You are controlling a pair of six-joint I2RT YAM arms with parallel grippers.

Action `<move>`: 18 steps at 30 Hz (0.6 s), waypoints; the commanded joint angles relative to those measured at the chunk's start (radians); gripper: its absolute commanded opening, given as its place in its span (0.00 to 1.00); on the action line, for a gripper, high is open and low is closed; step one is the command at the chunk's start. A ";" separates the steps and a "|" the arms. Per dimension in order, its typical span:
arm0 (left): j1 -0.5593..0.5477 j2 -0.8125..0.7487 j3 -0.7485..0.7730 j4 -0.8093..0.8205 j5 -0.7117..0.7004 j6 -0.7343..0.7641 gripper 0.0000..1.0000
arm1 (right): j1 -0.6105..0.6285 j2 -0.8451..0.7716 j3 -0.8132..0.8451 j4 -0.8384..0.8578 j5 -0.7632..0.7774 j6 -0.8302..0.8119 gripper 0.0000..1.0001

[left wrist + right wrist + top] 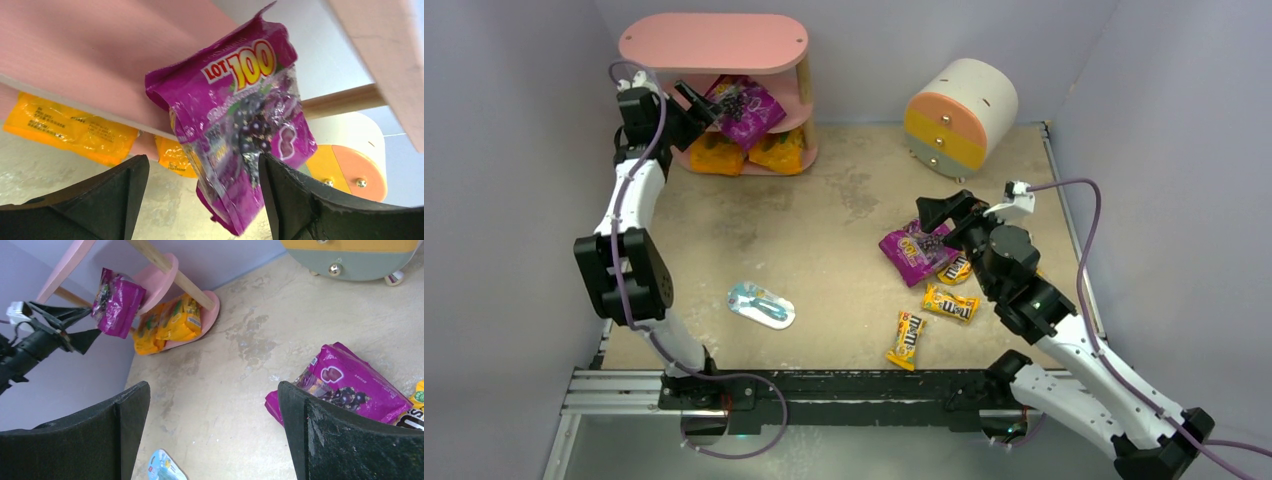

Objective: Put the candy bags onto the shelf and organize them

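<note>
The pink shelf [714, 42] stands at the back left. One purple candy bag [746, 110] leans on its middle tier, and two orange-yellow bags [716, 153] [779, 150] lie on the bottom tier. My left gripper [704, 108] is open at that purple bag [240, 125]. The bag's lower end hangs between the spread fingers [202, 160] and is not pinched. My right gripper [934, 215] is open and empty above the second purple bag [914, 252], which lies on the floor [345, 385]. Three M&M's packs [951, 302] [907, 338] [954, 268] lie near it. A fourth is mostly hidden behind my right arm.
A round cream drum cabinet [961, 112] with orange-yellow drawers stands at the back right. A flat light-blue and white packet [762, 304] lies on the floor front left. Grey walls close in the left, back and right sides.
</note>
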 commanded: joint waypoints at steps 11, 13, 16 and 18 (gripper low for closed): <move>-0.186 -0.209 -0.134 -0.027 -0.330 0.192 0.90 | 0.002 0.000 -0.010 0.018 -0.009 0.021 0.99; -0.210 -0.164 -0.095 -0.060 -0.355 0.201 0.90 | 0.002 -0.004 -0.010 0.009 0.002 0.018 0.99; -0.219 -0.118 -0.054 -0.099 -0.384 0.231 0.91 | 0.002 -0.010 -0.012 0.006 0.021 0.013 0.99; -0.226 -0.101 -0.047 -0.093 -0.404 0.253 0.91 | 0.003 -0.008 -0.012 0.008 0.032 0.010 0.99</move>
